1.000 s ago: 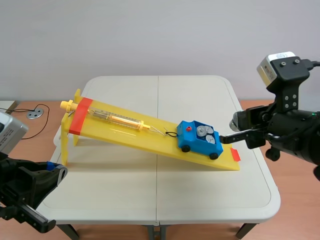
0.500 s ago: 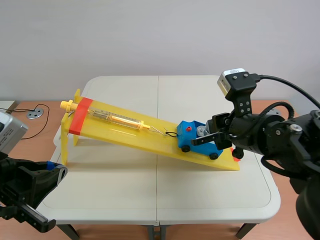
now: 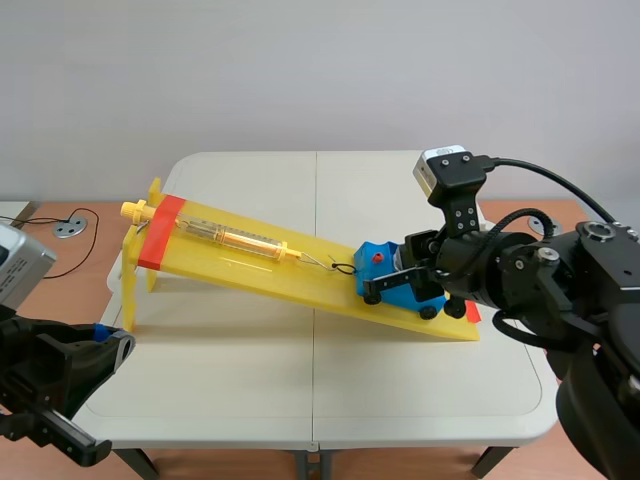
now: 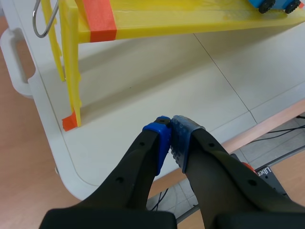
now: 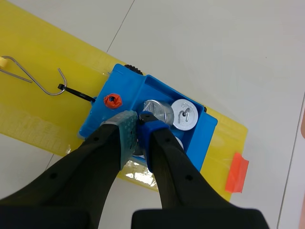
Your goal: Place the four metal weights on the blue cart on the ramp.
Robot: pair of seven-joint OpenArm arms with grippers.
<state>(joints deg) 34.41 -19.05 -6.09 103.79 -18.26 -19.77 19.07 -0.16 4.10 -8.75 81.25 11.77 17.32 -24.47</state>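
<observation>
Your right claw (image 5: 137, 125) hangs over the small blue plastic cart (image 5: 126, 90) with its two fingers drawn together, the grey-green pad and the blue pad almost touching and nothing visibly gripped between them. Its tips sit above the near edge of the cart's open tray. In that tray you can see two round metal weights (image 5: 185, 114) lying side by side, one with a small hook on its top face, and a sliver of a third beside the blue-padded finger; whether a fourth lies under the claw cannot be told. The cart stands on its black wheels at the low end of the sloping yellow plastic ramp (image 3: 260, 270), which rests on the white folding bench (image 3: 400, 400). A small red knob (image 5: 112, 100) sits on the cart's front deck, and a thin metal wire hook (image 5: 28, 76) lies on the ramp just uphill of it. Further up the slope lies a clear tube with a yellow core (image 3: 230, 238). Your left claw (image 4: 170, 125) is also closed, blue pads pressed against each other and holding nothing, low over the bench's near edge, below the ramp's raised end and well apart from the cart.
</observation>
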